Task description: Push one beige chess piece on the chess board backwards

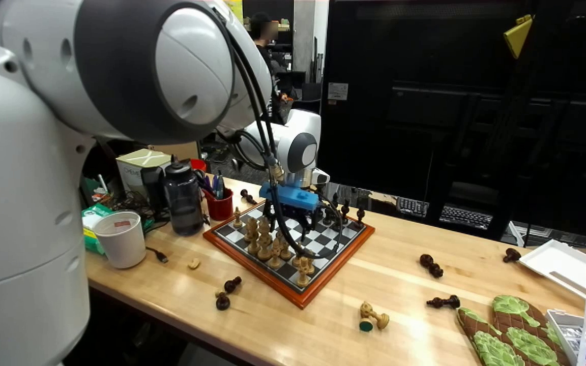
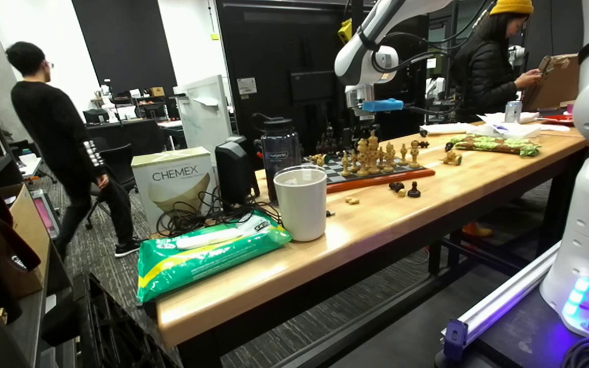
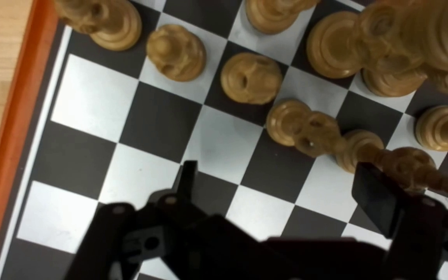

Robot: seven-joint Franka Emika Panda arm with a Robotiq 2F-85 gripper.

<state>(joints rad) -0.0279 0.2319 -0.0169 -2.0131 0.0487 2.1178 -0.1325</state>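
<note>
1. Gripper (image 3: 280, 188): enters from the bottom of the wrist view. Fingers (image 3: 376, 198) stand released, spread well apart, checkered squares showing between them.
2. Tall beige piece (image 3: 408, 167): just beside the finger at the right of the wrist view; whether the two touch cannot be determined.
3. Beige pieces (image 3: 251, 79): further group, upright on the squares across the top and right of the wrist view.
4. Chess board (image 1: 257, 268): middle of the frame in an exterior view, beneath the gripper, resting flat on the table (image 1: 389, 277).
5. Dark pieces (image 1: 360, 216): standing along the board's upper right side in that view.
6. Pen cup (image 1: 220, 208): red, just beside the board's upper left side; bottle (image 1: 183, 203) next to it, white cup (image 1: 122, 248) farther toward the left of the frame.
7. Lying beige pieces (image 1: 382, 320): on the table, lower right of the board, well apart from it.
8. Oven mitt (image 1: 517, 330): lower right corner of the frame, leaf-patterned; white tray (image 1: 567, 259) above it at the right edge.
9. Man (image 2: 59, 117): left side of the frame in an exterior view, dressed in black.
</note>
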